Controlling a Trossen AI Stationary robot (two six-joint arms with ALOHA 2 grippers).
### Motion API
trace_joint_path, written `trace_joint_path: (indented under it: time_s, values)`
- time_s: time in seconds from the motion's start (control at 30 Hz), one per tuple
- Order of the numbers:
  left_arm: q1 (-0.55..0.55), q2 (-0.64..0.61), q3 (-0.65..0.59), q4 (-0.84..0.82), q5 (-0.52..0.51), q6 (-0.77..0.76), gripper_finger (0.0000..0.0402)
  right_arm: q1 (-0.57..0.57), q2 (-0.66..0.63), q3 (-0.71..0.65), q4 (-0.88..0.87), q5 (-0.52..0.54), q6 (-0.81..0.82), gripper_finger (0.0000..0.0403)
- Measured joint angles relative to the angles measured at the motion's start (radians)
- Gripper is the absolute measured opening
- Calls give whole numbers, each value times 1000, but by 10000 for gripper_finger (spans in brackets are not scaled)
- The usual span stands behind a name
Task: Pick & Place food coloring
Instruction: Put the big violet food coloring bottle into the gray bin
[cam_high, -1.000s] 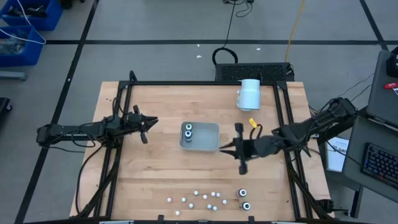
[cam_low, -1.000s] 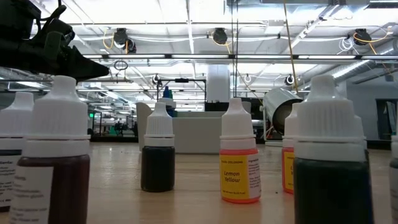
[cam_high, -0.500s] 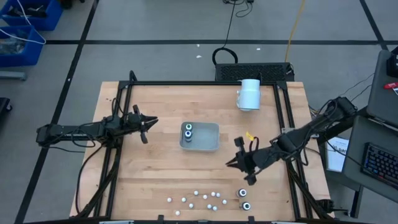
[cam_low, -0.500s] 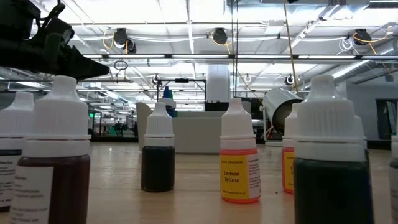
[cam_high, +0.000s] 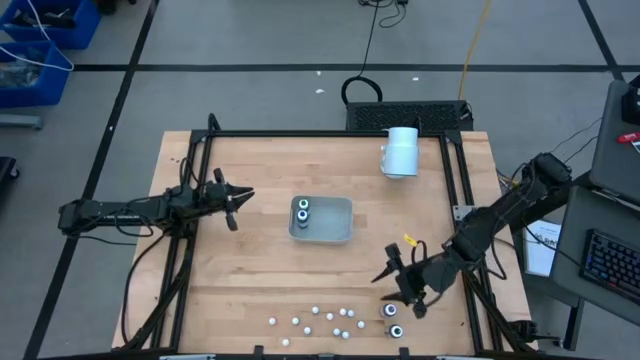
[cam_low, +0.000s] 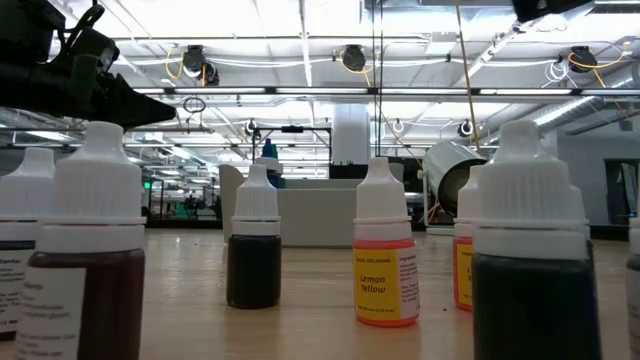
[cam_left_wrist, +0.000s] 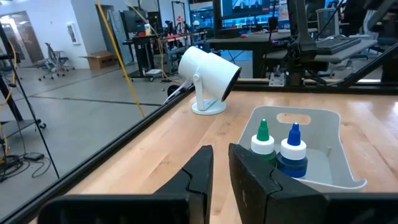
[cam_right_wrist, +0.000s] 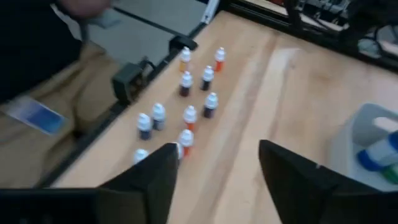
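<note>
Several small food coloring bottles (cam_high: 320, 320) with white tops stand in a loose group near the table's front edge, also seen in the right wrist view (cam_right_wrist: 189, 115). Two darker ones (cam_high: 392, 320) stand at the group's right end. My right gripper (cam_high: 400, 290) (cam_right_wrist: 217, 168) hovers open just behind these two, slanting down, with nothing between its fingers. In the pale tray (cam_high: 335, 228) at mid-table stand a green-topped bottle (cam_left_wrist: 262, 140) and a blue-topped bottle (cam_left_wrist: 292, 149). My left gripper (cam_high: 238, 200) (cam_left_wrist: 222, 168) waits left of the tray, level, with only a narrow gap between its fingers.
A large white cylinder (cam_high: 402, 152) stands at the far right of the table. Black frame rails (cam_high: 455, 200) run along the table's sides. A person (cam_right_wrist: 37, 124) stands close beyond the front edge. Bare wood lies between the tray and the row of bottles.
My right gripper has left the tray's right side and gone toward the table's near edge and down, tipping downward, until it hangs over the two dark bottles at the near right. Its fingers stand wider apart than before. The bottles and the tray have not moved.
</note>
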Motion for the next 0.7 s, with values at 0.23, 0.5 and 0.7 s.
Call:
trace_joint_path:
  time_s: [0.23,0.5,0.7]
  values:
    - [0,0,0,0,0,-1,58,78,0,0,-56,1,129,272]
    - [0,0,0,-1,0,-1,58,99,0,-97,24,2,239,277]
    - [0,0,0,-1,-1,2,58,98,0,-170,141,3,251,268]
